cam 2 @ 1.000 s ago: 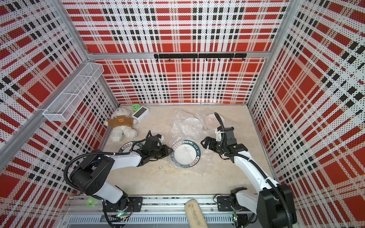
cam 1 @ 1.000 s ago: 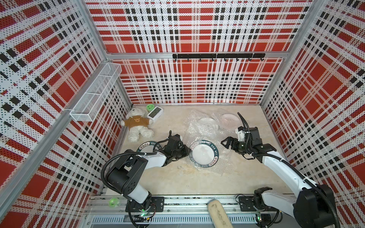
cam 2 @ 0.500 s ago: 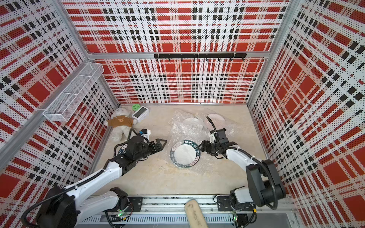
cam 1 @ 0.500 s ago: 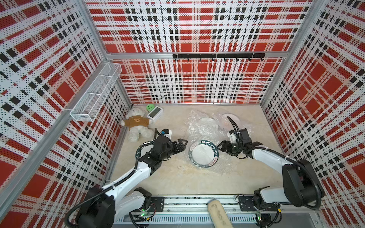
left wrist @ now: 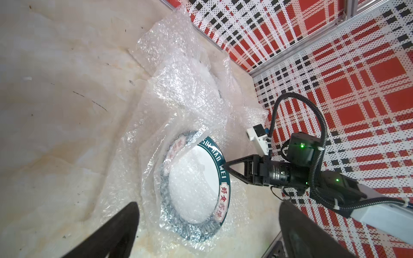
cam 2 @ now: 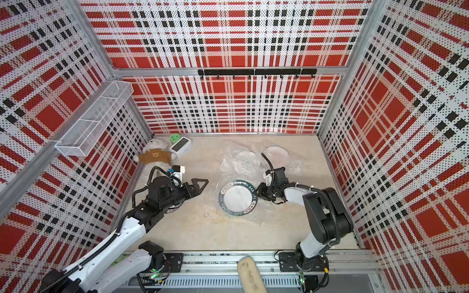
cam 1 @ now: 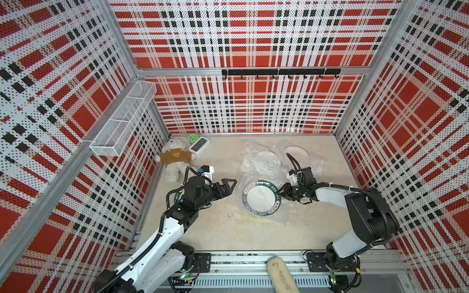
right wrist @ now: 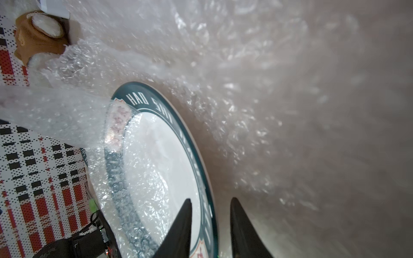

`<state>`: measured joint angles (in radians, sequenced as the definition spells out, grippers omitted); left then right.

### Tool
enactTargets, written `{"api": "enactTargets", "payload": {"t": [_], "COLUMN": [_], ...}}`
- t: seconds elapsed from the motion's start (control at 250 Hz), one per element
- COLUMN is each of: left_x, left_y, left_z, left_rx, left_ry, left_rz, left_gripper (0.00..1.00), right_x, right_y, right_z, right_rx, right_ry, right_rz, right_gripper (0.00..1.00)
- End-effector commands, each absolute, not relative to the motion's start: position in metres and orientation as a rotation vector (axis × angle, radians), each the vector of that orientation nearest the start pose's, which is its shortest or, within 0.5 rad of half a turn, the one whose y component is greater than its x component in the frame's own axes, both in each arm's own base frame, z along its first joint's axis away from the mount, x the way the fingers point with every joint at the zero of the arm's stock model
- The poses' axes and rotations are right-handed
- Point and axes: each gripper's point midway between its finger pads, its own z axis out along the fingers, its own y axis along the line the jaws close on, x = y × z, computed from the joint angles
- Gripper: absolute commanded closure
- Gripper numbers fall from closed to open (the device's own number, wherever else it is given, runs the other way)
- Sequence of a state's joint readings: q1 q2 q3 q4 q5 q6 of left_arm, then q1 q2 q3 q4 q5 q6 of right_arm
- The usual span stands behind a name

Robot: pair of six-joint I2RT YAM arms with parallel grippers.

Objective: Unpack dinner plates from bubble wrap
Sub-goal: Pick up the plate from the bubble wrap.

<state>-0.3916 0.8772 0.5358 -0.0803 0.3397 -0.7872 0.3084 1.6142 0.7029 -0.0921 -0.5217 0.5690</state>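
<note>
Clamps the rim of a white dinner plate [cam 1: 261, 199] with dark-green lettered band, half under crinkly bubble wrap [left wrist: 185, 89] on the counter [cam 1: 215, 228], in the narrowed right pincer [cam 1: 281, 193]; holds the left pincer [cam 1: 232, 188] wide open, empty, opposite.

The round white plate [left wrist: 201, 178] has a dark green rim band [left wrist: 214, 149] with white letters on it. In the left wrist view the letters say HAO WEI. In the right wrist view another part of the band [right wrist: 156, 107] says HAO SHI. A small white patch [left wrist: 223, 201] on the band holds red Chinese signs. The first two look like 好食, and the rest are too small to read. A second patch [left wrist: 176, 147] is blurred under the clear bubbly plastic wrap [left wrist: 185, 89]
</note>
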Motion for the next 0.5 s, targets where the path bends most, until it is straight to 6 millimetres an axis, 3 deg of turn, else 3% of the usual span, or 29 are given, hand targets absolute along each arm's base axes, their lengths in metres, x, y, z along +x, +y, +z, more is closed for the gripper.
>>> {"api": "enactTargets", "payload": {"t": [0.0, 0.28, 0.396, 0.496], "left_x": [0.27, 0.275, 0.277, 0.277], "left_y": [-0.178, -0.172, -0.168, -0.166], "left_z": [0.192, 0.201, 0.204, 0.206], "left_rx": [-0.216, -0.255, -0.265, -0.259], "left_ry": [2.139, 2.099, 2.089, 2.087], "left_rz": [-1.138, -1.164, -1.167, -1.171], "left_gripper": [0.01, 0.01, 0.01, 0.01], "right_x": [0.311, 0.315, 0.316, 0.315], "right_y": [0.194, 0.195, 0.195, 0.183], "right_z": [0.033, 0.032, 0.047, 0.065], "right_rx": [0.095, 0.089, 0.077, 0.075], "right_ry": [2.65, 2.655, 2.636, 2.637], "right_rz": [1.007, 1.004, 1.003, 0.896], "right_gripper": [0.75, 0.97, 1.0, 1.0]}}
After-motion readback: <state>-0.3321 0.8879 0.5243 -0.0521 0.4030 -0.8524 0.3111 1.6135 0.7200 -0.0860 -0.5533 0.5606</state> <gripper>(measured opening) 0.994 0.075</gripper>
